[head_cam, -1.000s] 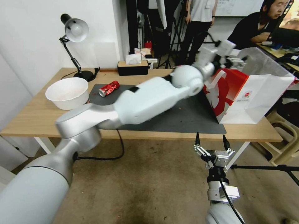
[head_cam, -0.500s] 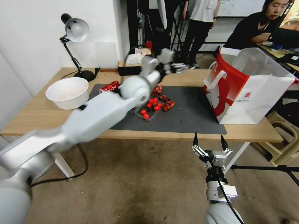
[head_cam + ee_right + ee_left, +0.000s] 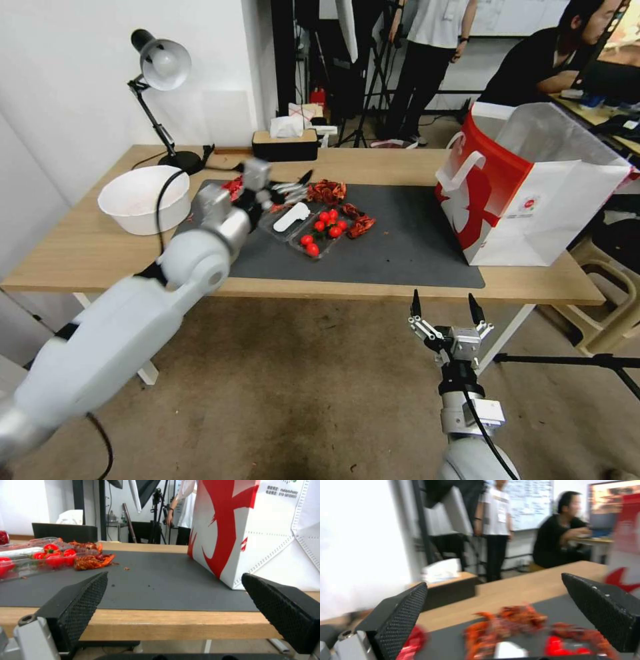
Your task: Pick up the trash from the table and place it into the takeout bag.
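Left claw (image 3: 291, 189) hangs open and empty above the table's (image 3: 393, 167) dark mat beside scattered trash (image 3: 327, 223); right claw (image 3: 445, 312) waits open in front of the edge, takeout bag (image 3: 533, 193) upright at right.

the mat's (image 3: 400, 250) right half lies bare between the tomato tray (image 3: 317, 233) and the bag (image 3: 533, 207). shell scraps (image 3: 347, 213) crowd the tray's far side, with the left gripper (image 3: 293, 190), fingers spread and empty, well above the tray's left end. the can (image 3: 232, 188) sits behind that arm. a bowl (image 3: 143, 199) and lamp (image 3: 163, 107) block the table's (image 3: 87, 253) left end; a tissue box (image 3: 285, 143) lines the back edge. the right gripper (image 3: 445, 312) hangs open in front of the table's edge.
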`<state>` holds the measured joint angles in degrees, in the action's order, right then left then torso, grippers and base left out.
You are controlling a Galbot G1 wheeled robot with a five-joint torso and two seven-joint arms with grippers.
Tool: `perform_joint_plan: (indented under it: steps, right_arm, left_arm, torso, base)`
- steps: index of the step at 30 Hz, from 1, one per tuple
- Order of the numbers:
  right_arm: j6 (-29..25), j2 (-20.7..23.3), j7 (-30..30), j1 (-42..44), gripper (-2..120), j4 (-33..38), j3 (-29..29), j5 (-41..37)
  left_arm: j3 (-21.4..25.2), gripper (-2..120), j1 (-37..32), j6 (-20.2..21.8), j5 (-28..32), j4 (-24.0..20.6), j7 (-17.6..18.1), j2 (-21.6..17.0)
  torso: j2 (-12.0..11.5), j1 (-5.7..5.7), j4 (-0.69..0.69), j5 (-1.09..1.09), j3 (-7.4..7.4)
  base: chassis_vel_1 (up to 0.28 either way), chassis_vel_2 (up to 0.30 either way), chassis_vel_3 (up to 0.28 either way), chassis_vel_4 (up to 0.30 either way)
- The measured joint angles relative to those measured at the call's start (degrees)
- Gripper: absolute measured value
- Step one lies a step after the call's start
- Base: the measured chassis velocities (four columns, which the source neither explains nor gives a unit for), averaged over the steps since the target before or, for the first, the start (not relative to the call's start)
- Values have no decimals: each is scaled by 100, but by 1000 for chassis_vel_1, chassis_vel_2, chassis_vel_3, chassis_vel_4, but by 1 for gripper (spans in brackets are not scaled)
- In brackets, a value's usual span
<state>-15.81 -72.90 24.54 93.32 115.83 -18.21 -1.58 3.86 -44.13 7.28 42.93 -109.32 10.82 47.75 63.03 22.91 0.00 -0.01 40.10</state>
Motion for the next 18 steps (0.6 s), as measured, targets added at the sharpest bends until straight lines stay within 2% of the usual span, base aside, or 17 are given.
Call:
perform_joint_plan:
  steps: [1,2,4,6,7,9,18]
  right_arm:
    - [-11,-1,-1,2,100,-13,8,3]
    - [-11,-1,-1,2,100,-13,8,3]
    - [-33,-2,-1,10,100,-39,15,20]
    - [-36,-1,-1,10,100,-42,15,22]
    - [-53,0,-2,12,100,-56,15,29]
    - [-63,7,-2,12,100,-60,16,30]
    - [-76,5,-2,0,100,-60,39,30]
  left_arm:
    - [270,100,-331,-87,-192,-72,-9,-2]
    - [270,100,-331,-87,-192,-72,-9,-2]
    - [694,100,-969,-210,-569,-180,-16,20]
    - [745,100,-1057,-228,-622,-194,-16,26]
    - [1072,100,-1638,-386,-935,-275,-30,115]
    - [1360,100,-2093,-492,-1132,-364,-33,256]
    - [2028,100,-3284,-740,-1698,-686,-35,678]
  torso:
    - [0,0,0,2,-1]
    - [0,0,0,2,-1]
    - [0,0,0,0,0]
    - [0,0,0,0,0]
    - [0,0,0,0,0]
    - [0,0,1,0,0]
    - [0,0,-1,1,0]
  base:
    - [0,0,0,0]
    - [0,0,0,0]
    - [0,0,0,0]
    - [0,0,0,0]
    - [0,0,0,0]
    - [0,0,0,0]
    - [0,0,0,0]
